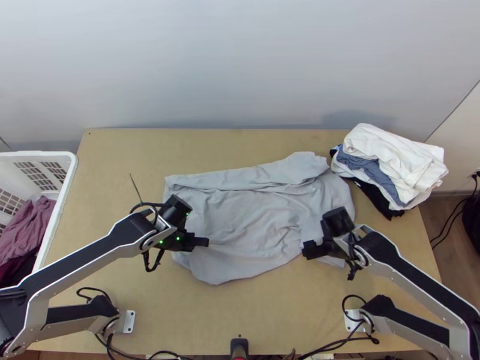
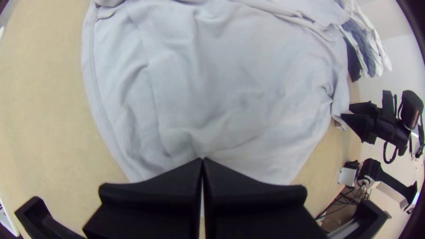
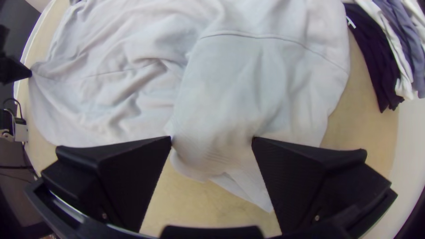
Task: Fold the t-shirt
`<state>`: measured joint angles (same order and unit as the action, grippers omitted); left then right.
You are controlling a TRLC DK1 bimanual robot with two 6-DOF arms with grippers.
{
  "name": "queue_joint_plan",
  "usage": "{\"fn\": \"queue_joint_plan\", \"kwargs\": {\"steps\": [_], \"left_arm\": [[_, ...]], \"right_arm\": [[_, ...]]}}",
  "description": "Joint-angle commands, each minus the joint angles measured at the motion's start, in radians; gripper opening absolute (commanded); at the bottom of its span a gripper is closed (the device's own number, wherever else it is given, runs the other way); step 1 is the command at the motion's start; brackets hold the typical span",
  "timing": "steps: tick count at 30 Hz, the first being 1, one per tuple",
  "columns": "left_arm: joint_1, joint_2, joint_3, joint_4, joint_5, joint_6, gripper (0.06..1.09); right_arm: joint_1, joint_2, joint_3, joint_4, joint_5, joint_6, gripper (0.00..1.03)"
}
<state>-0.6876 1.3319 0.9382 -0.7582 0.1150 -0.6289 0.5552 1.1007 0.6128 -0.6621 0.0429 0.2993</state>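
T-shirt (image 1: pixel 252 225) rumpled mid-table, barely folded by the looks of it, so most folds left to do, left gripper (image 2: pixel 202 160) closed at the cloth, can't tell if pinching any, right gripper (image 3: pixel 212 140) wide open.

Comprises a light wooden table (image 1: pixel 120 180). Bears a grey t-shirt (image 1: pixel 240 219), loosely spread and wrinkled, centrally. Supports stacked garments (image 1: pixel 393 165) at the far right corner.

Wrinkled matt grey cloth shirt (image 1: pixel 252 222); smooth pale wooden table (image 1: pixel 126 180).
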Motion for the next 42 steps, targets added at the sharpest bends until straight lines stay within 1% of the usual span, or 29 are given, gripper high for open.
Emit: {"fn": "queue_joint_plan", "kwargs": {"steps": [1,2,3,5,6,10,12,15,20,22,26,31,36,39,42], "left_arm": [[0.019,-0.023,0.004,-0.02,0.0,0.003,0.1],[0.023,-0.027,0.005,-0.023,0.0,0.005,0.1],[0.03,-0.03,0.008,-0.027,-0.002,0.005,0.1],[0.043,-0.04,0.008,-0.029,-0.003,0.008,0.1],[0.056,-0.045,0.01,-0.03,-0.005,0.011,0.1],[0.108,-0.076,0.028,-0.038,-0.026,0.023,0.1],[0.145,-0.1,0.051,-0.041,-0.051,0.031,0.1],[0.226,-0.123,0.111,-0.056,-0.081,0.041,0.1],[0.37,-0.161,0.223,-0.079,-0.081,0.077,0.1],[0.404,-0.177,0.266,-0.09,-0.081,0.086,0.1],[0.467,-0.203,0.386,-0.115,-0.083,0.086,0.1],[0.502,-0.214,0.596,-0.105,-0.176,0.115,0.1],[0.546,-0.177,0.837,-0.092,-0.206,0.186,0.1],[0.551,-0.165,0.949,-0.075,-0.25,0.222,0.1],[0.551,-0.166,1.03,-0.046,-0.304,0.273,0.1]], "right_arm": [[0.029,0.083,0.008,0.053,0.0,-0.005,0.58],[0.028,0.083,0.01,0.059,0.002,-0.008,0.48],[0.026,0.082,0.011,0.064,0.002,-0.019,0.36],[0.017,0.082,0.018,0.07,0.002,-0.055,0.05],[0.005,0.077,0.024,0.071,0.002,-0.065,0.03],[-0.064,0.025,0.084,0.071,0.003,-0.085,0.03],[-0.104,-0.007,0.137,0.071,0.005,-0.103,0.03],[-0.163,-0.022,0.254,0.024,0.005,-0.123,0.03],[-0.232,-0.036,0.423,-0.011,0.003,-0.132,0.03],[-0.241,-0.045,0.475,-0.011,0.009,-0.137,0.03],[-0.244,-0.053,0.601,-0.007,0.064,-0.149,0.03],[-0.245,-0.047,0.785,-0.018,0.114,-0.161,0.03],[-0.241,-0.044,0.97,-0.018,0.169,-0.215,0.03],[-0.236,-0.047,1.055,-0.018,0.195,-0.258,0.03],[-0.235,-0.075,1.101,0.006,0.221,-0.33,0.03]]}}
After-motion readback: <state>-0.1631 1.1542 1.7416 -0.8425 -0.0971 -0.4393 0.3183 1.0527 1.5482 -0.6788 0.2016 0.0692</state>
